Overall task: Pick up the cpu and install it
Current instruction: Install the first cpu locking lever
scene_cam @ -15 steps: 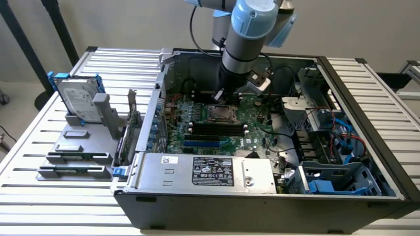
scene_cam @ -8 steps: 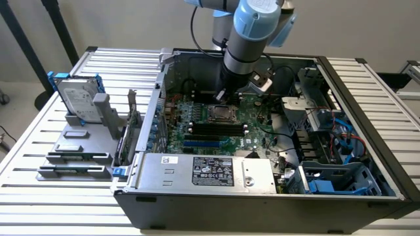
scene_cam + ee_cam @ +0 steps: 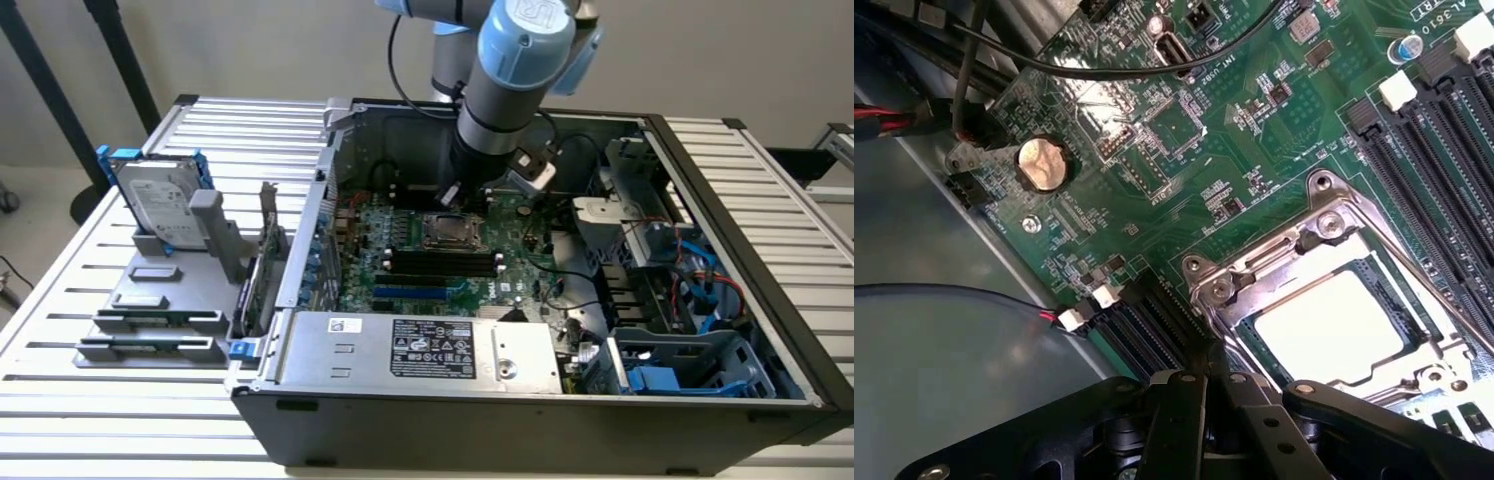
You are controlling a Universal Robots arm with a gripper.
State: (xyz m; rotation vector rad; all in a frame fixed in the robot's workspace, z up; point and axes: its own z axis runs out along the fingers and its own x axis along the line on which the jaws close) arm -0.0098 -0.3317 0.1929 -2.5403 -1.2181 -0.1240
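Your tool (image 3: 1204, 385) is clenched with nothing in it, poised just beside the socket (image 3: 1334, 300) in the open case (image 3: 534, 420) on the bench (image 3: 80, 400). The cpu (image 3: 1332, 328) already sits inside the frame (bright top up), seemingly placed for clamping.
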